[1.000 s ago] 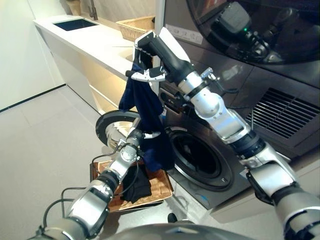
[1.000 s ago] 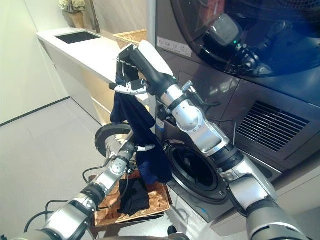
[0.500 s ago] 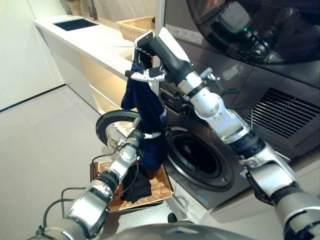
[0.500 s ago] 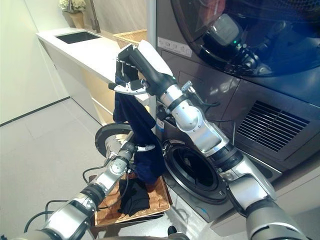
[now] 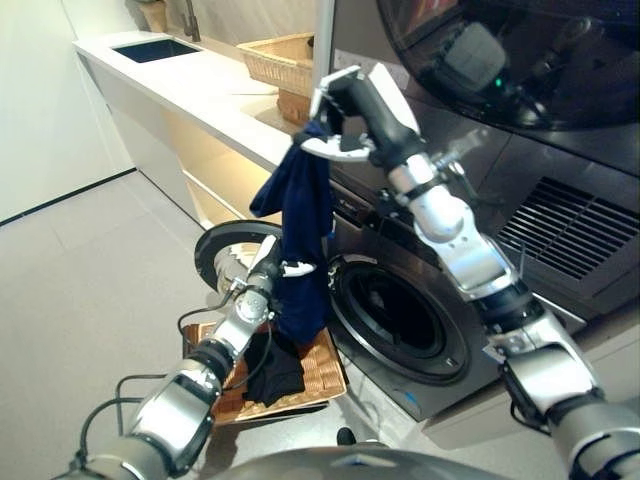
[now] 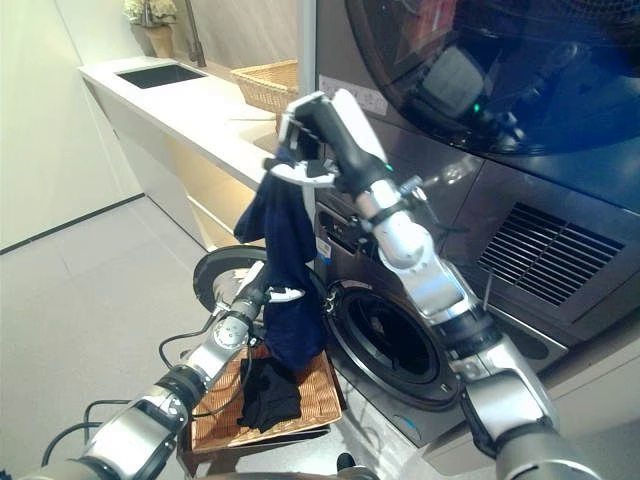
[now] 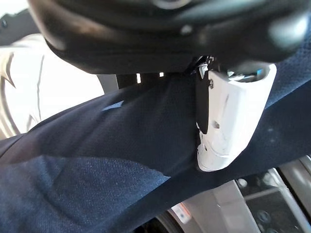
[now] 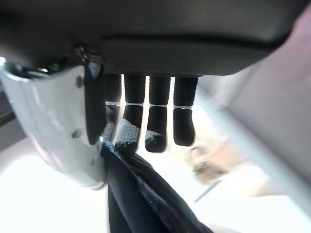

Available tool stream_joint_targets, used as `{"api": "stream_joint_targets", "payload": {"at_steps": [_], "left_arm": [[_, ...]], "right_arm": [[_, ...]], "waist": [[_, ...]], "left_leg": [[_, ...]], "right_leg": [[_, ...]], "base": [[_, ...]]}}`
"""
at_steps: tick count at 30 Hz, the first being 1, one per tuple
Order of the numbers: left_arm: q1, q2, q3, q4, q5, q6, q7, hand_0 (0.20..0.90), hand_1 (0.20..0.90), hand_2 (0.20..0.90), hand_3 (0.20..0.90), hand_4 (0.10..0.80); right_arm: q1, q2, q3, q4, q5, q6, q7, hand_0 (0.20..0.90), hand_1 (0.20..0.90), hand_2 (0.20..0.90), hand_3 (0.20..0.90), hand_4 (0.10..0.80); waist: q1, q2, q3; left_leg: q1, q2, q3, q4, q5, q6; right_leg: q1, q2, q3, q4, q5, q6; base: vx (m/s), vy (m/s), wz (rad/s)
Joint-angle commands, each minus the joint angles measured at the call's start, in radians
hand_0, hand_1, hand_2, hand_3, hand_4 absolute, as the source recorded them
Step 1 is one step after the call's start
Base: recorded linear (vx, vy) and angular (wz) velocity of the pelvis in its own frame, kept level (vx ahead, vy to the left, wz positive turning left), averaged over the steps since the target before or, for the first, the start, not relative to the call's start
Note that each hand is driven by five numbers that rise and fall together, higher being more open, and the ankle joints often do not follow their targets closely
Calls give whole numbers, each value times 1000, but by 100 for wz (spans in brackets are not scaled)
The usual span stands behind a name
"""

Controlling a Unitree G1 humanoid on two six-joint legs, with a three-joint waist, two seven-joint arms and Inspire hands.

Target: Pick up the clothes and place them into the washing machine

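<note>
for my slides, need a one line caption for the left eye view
Both hands, right hand high and left hand low, hold a dark navy cloth garment before the grey washing machine's open round drum.

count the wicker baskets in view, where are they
2. One basket stands on the white counter beside the washing machine. The other, a flat basket, sits low before the machine door with dark clothes in it. Others may be hidden.

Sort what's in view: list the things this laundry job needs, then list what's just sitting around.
For the job:
navy garment, pinched up high by the right hand, lower part gripped by the left hand
washing machine, door open
dark clothes in the floor basket

Just sitting around:
countertop
sink
wicker basket
</note>
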Motion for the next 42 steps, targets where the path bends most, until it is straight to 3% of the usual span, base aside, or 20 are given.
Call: {"api": "stream_joint_targets", "payload": {"at_steps": [1, 2, 3, 9, 20, 27, 34, 42], "left_arm": [[-188, 12, 37, 31, 27, -71, 23, 200, 200, 200, 200, 300], [-186, 19, 41, 30, 30, -71, 24, 200, 200, 200, 200, 300], [-185, 19, 40, 29, 30, -71, 24, 200, 200, 200, 200, 300], [-181, 62, 68, 24, 50, -71, 19, 200, 200, 200, 200, 300], [-170, 135, 110, -32, 88, -67, -9, 200, 200, 200, 200, 300], [-168, 160, 132, -45, 96, -69, -14, 200, 200, 200, 200, 300], [-175, 176, 139, -48, 89, -77, -19, 200, 200, 200, 200, 300], [-188, 198, 127, -54, 112, -77, -18, 200, 200, 200, 200, 300]], "right_arm": [[-5, -8, -143, -15, 2, -60, -79, 335, 335, 335, 335, 396], [20, -7, -162, -5, 7, -63, -89, 826, 826, 826, 826, 747], [22, -7, -163, -6, 7, -63, -89, 900, 900, 900, 900, 800], [172, -6, -237, 66, -2, -56, -102, 900, 900, 900, 900, 800], [308, -83, -279, 187, -204, 17, -48, 900, 900, 900, 900, 800], [362, -90, -284, 161, -198, -7, 6, 900, 900, 900, 900, 800], [396, -84, -242, 132, -84, -48, 106, 900, 900, 900, 900, 800], [400, -61, -215, 180, -35, -46, 122, 900, 900, 900, 900, 800]], "waist": [[37, 30, -88], [36, 31, -88], [36, 30, -88], [33, 35, -86], [35, 34, -83], [32, 35, -81], [32, 31, -79], [34, 31, -79]], "left_leg": [[-14, -10, -74, 15, -34, -46], [-13, -11, -74, 14, -34, -45], [-13, -11, -75, 14, -34, -45], [-15, -12, -77, 15, -35, -46], [-15, -14, -83, 16, -38, -46], [-15, -13, -83, 17, -37, -47], [-17, -12, -83, 19, -34, -50], [-19, -12, -83, 18, -32, -51]], "right_leg": [[-1, 11, -18, 134, -98, 24], [-1, 10, -20, 133, -98, 25], [0, 10, -21, 133, -99, 25], [-1, 9, -23, 134, -99, 27], [2, 9, -28, 132, -103, 27], [2, 8, -26, 132, -103, 28], [0, 9, -28, 132, -101, 28], [0, 9, -30, 130, -101, 29]], "base": [[0, 0, 0], [0, 0, 0], [0, 0, 0], [0, 0, 0], [0, 0, 0], [0, 0, 0], [0, 0, 0], [0, 0, 0]]}}
